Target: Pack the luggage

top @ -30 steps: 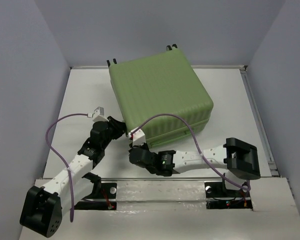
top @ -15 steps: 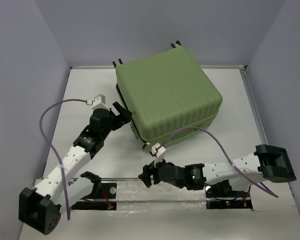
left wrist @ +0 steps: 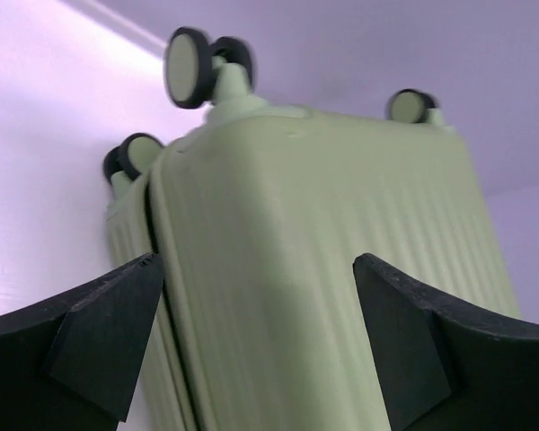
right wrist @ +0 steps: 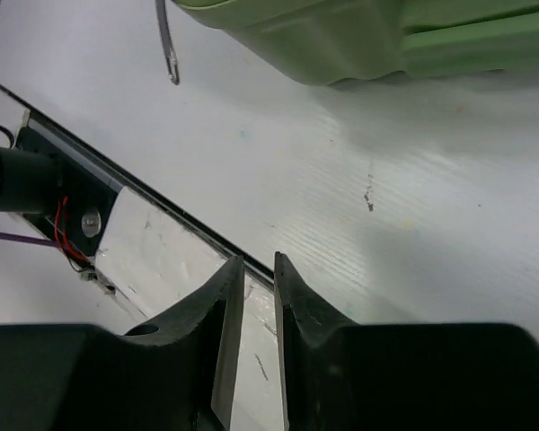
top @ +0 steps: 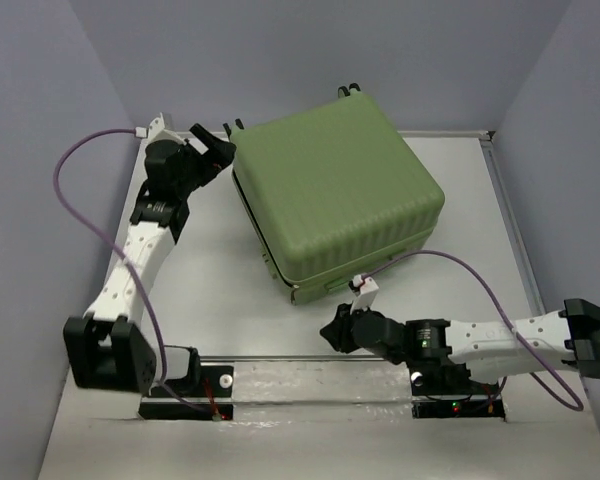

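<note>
Well, the luggage (top: 335,195) lies flat on the white table (top: 210,290), toward the far side and turned at an angle, so that one corner points at the near edge. Both light-green ribbed shells are shut on each other. A dark seam (left wrist: 151,224) runs round the side between them, and whatever is inside is hidden from me. Its small caster wheels (left wrist: 190,67) stick out at the far end, close to the back wall.

The left gripper (top: 216,145) is stretched out to the far left corner of the case, just beside the wheels. Its jaws are spread wide and are empty. From its wrist camera the two black fingers (left wrist: 103,332) frame the corner of the shell without touching it.

The right gripper (top: 328,333) sits low near the front of the table, just short of the case's near corner and clear of it. Its fingers (right wrist: 225,305) are almost together, with only a thin slit between them, and nothing is in it. They point toward the metal rail at the table's front edge. A thin grey strip (right wrist: 168,45) hangs at the near corner of the case.
</note>
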`<state>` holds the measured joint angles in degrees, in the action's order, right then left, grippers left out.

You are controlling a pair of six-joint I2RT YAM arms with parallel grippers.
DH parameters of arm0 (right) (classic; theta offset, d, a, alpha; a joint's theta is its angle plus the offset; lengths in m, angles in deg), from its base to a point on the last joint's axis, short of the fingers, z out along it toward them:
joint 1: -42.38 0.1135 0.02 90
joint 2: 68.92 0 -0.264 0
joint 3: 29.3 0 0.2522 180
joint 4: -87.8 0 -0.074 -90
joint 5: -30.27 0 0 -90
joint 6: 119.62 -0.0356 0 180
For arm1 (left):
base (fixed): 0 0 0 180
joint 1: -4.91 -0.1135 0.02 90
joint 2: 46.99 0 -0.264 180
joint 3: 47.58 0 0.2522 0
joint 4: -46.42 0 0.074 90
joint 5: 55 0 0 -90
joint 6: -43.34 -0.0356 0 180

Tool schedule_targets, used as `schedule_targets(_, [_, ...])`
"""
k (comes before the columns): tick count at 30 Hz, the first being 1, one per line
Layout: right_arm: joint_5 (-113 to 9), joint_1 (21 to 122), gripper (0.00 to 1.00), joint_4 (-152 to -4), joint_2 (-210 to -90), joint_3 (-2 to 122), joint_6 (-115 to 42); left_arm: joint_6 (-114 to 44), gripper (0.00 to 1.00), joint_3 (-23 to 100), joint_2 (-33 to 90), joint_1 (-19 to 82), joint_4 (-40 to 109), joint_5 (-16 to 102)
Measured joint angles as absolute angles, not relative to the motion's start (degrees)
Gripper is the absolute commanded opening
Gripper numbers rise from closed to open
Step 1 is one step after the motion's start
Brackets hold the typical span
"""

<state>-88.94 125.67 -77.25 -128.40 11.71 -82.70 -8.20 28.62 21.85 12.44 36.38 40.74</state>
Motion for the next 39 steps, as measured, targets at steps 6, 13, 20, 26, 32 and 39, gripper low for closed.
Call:
schedule_targets(6, [-89.29, 124.75, 0.32, -74.93, -125.41, 9.90, -83.55, -7.08, 0.99, 37.67, 42.08, 8.09, 34.55, 47.43])
schedule_targets(13, [-89.25, 124.47, 0.32, -74.36, -126.00, 9.04, -84.49, -4.13, 0.99, 50.41, 53.98, 6.74, 35.93, 51.95])
schedule_targets(20, [-88.63, 124.47, 0.32, -74.41, -128.62, 9.04, -84.49, -0.68, 0.97, 57.95, 63.59, 7.00, 37.61, 54.82])
schedule_targets(26, [-88.61, 124.47, 0.32, -74.58, -128.62, 9.04, -84.47, 2.12, 0.93, 63.90, 70.46, 7.20, 37.54, 55.97])
schedule_targets(32, [-88.61, 124.47, 0.41, -74.63, -128.62, 9.00, -84.49, 5.27, 0.90, 70.36, 75.22, 7.37, 37.30, 55.87])
schedule_targets(39, [-88.74, 124.42, 0.74, -74.91, -127.01, 7.25, -85.63, 10.51, 0.32, 71.46, 77.91, 7.68, 42.50, 55.14])
